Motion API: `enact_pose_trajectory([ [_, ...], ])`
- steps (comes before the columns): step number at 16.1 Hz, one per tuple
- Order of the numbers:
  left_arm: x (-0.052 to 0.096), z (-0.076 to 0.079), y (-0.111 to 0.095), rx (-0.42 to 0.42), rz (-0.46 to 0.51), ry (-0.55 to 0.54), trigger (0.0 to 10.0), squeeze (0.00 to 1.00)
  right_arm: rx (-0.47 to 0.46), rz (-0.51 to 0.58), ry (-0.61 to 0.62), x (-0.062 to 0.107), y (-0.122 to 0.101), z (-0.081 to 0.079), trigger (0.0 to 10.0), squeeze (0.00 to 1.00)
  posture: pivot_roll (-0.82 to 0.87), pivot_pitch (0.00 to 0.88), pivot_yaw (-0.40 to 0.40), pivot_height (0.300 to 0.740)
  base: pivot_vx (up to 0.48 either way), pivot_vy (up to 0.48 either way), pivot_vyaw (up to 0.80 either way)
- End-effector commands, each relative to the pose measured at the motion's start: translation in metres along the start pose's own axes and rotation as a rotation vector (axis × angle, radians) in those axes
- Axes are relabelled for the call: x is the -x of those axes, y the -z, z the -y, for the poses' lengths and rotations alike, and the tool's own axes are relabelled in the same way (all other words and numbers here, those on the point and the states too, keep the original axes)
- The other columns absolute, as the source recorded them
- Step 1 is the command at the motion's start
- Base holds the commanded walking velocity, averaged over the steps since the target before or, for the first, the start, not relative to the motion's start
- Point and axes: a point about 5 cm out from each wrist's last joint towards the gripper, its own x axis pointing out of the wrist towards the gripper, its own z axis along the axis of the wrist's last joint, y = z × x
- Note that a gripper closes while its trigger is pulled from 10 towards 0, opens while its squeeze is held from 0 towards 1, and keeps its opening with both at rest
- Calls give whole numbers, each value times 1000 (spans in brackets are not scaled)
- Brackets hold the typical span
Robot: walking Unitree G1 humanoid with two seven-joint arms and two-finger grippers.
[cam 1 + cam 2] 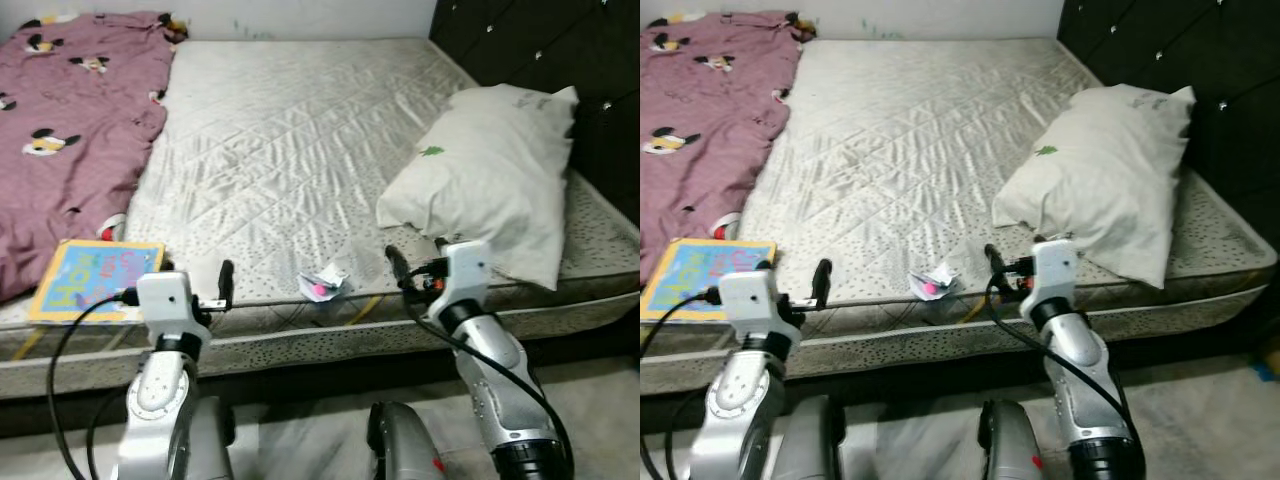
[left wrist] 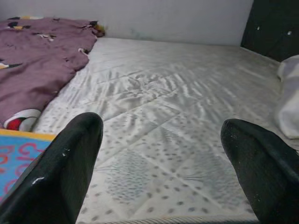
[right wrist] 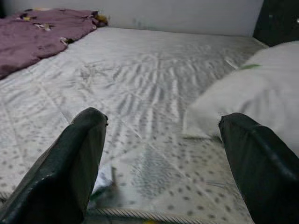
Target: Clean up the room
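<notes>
Both grippers hover at the near edge of the bed, fingers spread wide and holding nothing.

The left gripper (image 2: 159, 140) and the right gripper (image 3: 161, 140) both point across the bed (image 1: 300, 130) toward the far wall. Between them, at the mattress's near edge, lies a small crumpled wrapper (image 1: 323, 283), white with a pink spot; it is too small and bunched to tell what it is or which way it runs. A colourful book (image 1: 88, 278) lies flat at the near edge beside the left gripper, its long side running along the edge, one corner cut off behind the arm. A purple blanket (image 1: 70, 120) covers the bed's left side, partly out of frame. A white pillow (image 1: 495, 180) lies tilted by the dark headboard (image 1: 560, 50), close to the right gripper.
</notes>
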Motion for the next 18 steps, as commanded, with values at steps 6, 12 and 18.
enact_pose_trajectory([
  [6, 1, -6, -1, 11, 1, -27, 10000, 0, 9, 13, -38, -5, -4, -9, 10000, 0, -40, 92, -56, 532, 40, 0, 533],
  [12, 0, -6, -1, 10, -1, -31, 10000, 0, -10, 12, -27, -6, -3, -7, 10000, 0, -41, 97, -59, 532, 0, 0, 388],
  [18, -2, -5, 0, 14, -4, -38, 10000, 0, -20, 17, -34, -8, -5, -7, 10000, 0, -42, 96, -56, 512, 0, 0, 0],
])
